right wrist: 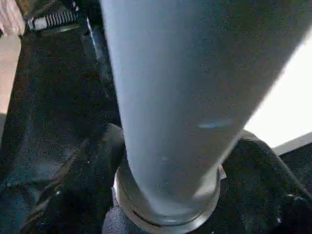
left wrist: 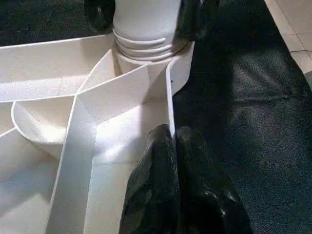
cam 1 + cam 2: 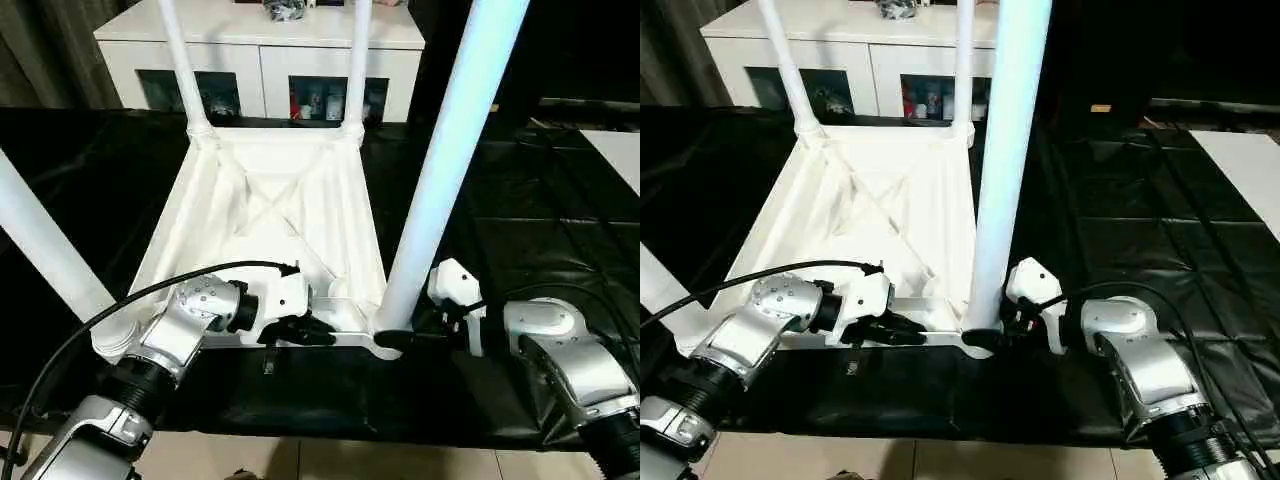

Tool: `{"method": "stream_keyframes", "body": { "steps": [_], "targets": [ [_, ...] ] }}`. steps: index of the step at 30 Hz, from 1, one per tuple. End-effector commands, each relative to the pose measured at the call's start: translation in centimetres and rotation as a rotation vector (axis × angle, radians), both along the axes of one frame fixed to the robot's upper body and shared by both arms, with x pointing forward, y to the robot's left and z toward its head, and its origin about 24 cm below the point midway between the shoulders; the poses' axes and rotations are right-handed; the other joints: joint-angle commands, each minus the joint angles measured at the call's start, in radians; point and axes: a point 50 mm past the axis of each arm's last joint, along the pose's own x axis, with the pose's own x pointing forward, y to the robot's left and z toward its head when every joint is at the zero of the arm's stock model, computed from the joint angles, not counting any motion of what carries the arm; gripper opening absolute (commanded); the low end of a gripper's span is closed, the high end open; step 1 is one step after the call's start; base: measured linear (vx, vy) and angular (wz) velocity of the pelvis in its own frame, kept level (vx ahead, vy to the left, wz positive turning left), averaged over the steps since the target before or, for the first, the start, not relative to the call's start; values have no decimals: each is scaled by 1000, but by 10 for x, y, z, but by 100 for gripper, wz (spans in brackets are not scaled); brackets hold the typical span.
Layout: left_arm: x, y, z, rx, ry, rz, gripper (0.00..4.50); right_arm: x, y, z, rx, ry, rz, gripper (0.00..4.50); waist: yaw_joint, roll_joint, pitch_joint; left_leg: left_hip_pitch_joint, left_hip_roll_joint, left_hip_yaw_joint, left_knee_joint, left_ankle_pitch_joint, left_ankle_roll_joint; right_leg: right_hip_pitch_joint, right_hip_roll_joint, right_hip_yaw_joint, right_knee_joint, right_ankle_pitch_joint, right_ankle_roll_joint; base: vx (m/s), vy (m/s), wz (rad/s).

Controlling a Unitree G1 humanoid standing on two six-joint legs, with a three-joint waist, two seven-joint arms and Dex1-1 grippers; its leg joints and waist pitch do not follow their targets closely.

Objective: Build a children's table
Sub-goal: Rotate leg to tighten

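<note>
The children's table lies upside down on a black cover, its ribbed, X-braced tabletop [image 3: 270, 200] facing up. Two legs [image 3: 180, 60] [image 3: 357, 60] stand in the far corner sockets. A third leg [image 3: 50, 250] rises from the near left corner, and a fourth leg [image 3: 440, 180] from the near right socket [image 3: 385, 345]. My left gripper [image 3: 305, 330] is shut on the near rim, holding its wall between the fingers. My right gripper [image 3: 400, 340] is open, its jaws standing close on either side of the base of the near right leg [image 1: 165, 122].
A white cabinet [image 3: 260, 30] stands behind the table. The black cover [image 3: 520, 220] spreads to both sides, and a flat white board [image 3: 1250, 170] lies at the far right. Light floor [image 3: 300, 460] shows past the front edge. A black cable [image 3: 100, 320] arcs over my left forearm.
</note>
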Motion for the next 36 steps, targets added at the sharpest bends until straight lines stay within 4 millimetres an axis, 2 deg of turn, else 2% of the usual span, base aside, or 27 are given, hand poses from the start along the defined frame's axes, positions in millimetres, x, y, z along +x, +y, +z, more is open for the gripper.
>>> {"method": "stream_keyframes", "body": {
  "steps": [1, 7, 8, 14, 21, 23, 24, 25, 26, 27, 28, 29, 30, 31, 32, 33, 34, 36],
  "targets": [
    [-3, -4, -4, 38, 4, -46, 0, 1, -4, -2, -46, -11, -3, 341, 0, -14, -56, 19, 29, -12, -78, -312, 27, 32, -29, 14, -70, -307, -208, 0, 0, 0],
    [-2, -4, -4, 41, 3, -48, 0, 1, -5, -3, -55, -5, -6, 341, 1, -14, -55, 19, 29, -12, -78, -321, 29, 33, -30, 15, -72, -324, -204, 0, 0, 0],
    [-2, -3, -4, 42, 2, -48, 0, 1, -5, -3, -45, -2, -10, 317, 0, -14, -54, 19, 29, -12, -79, -327, 28, 32, -30, 14, -72, -330, -202, 0, 0, 0],
    [-1, -3, -4, 41, 3, -50, 0, 3, -4, -2, -21, 1, -10, 280, 0, -13, -54, 20, 30, -13, -80, -342, 23, 31, -30, 15, -74, -344, -198, 0, 0, 0],
    [-2, -3, -4, 45, 7, -50, 0, 4, -3, -1, 27, 9, -35, 273, 0, -12, -54, 20, 30, -13, -80, -339, 24, 31, -30, 14, -73, -335, -203, 0, 0, 0],
    [-1, -2, -6, 54, 10, -24, 0, 12, -2, -1, 89, -5, -141, 273, -3, -12, -54, 17, 28, -14, -81, -342, 21, 32, -31, 13, -73, -346, -201, 0, 0, 0],
    [0, -2, -7, 58, 12, -11, 0, 15, -2, -1, 109, -9, -183, 273, -6, -8, -53, 20, 29, -13, -82, -353, 16, 27, -30, 14, -75, -351, -202, 0, 0, 0],
    [3, -2, -9, 71, 3, 38, 0, 22, -2, -5, 104, -22, -281, 273, -6, -9, -52, 21, 28, -13, -81, -362, 11, 25, -29, 14, -77, -363, -201, 0, 0, 0],
    [7, -4, -11, 79, -9, 82, 0, 27, -1, -9, 100, -28, -358, 273, -15, -10, -50, 17, 24, -17, -84, -383, -3, 26, -29, 11, -78, -404, -192, 0, 0, 0],
    [7, -4, -11, 79, -9, 82, 0, 27, -1, -9, 100, -28, -358, 272, -20, -11, -51, 19, 22, -19, -84, -392, -15, 26, -30, 9, -81, -442, -175, 0, 0, 0],
    [12, -6, -12, 85, -19, 145, 0, 32, 2, -13, 116, -23, -438, 272, -22, -11, -50, 20, 23, -21, -85, -400, -18, 25, -30, 9, -84, -458, -167, 0, 0, 0],
    [12, -6, -12, 85, -19, 145, 0, 32, 2, -13, 116, -23, -438, 272, -29, -11, -47, 23, 20, -21, -82, -427, -24, 19, -29, 7, -89, -504, -156, 0, 0, 0],
    [21, -27, -14, 41, 6, 280, 0, 45, 18, -22, 133, -39, -665, 272, -34, -14, -45, 23, 20, -22, -83, -438, -26, 16, -31, 7, -94, -542, -143, 0, 0, 0],
    [21, -28, -14, 41, 7, 284, 0, 45, 19, -22, 132, -40, -673, 272, -39, -11, -41, 21, 18, -22, -82, -444, -35, 12, -31, 6, -96, -569, -139, 0, 0, 0],
    [24, -38, -14, 39, 16, 326, 0, 49, 28, -25, 121, -51, -755, 272, -45, -8, -43, 24, 14, -31, -82, -464, -51, 12, -34, -3, -103, -639, -114, 0, 0, 0],
    [26, -47, -15, 41, 23, 359, 0, 52, 38, -27, 106, -58, -812, 272, -54, -8, -44, 17, 13, -39, -88, -469, -57, 21, -34, -9, -105, -647, -98, -55, 13, -16],
    [26, -48, -15, 42, 23, 363, 0, 52, 39, -28, 105, -59, -819, 272, -57, -6, -44, 19, 14, -42, -90, -479, -56, 22, -33, -13, -109, -642, -96, 0, 0, 0],
    [28, -62, -17, 53, 26, 406, 0, 55, 60, -28, 98, -69, -848, 272, -65, 1, -43, 26, 16, -48, -94, -536, -43, 22, -33, -23, -119, -590, -117, 0, 0, 0]
  ]
}}
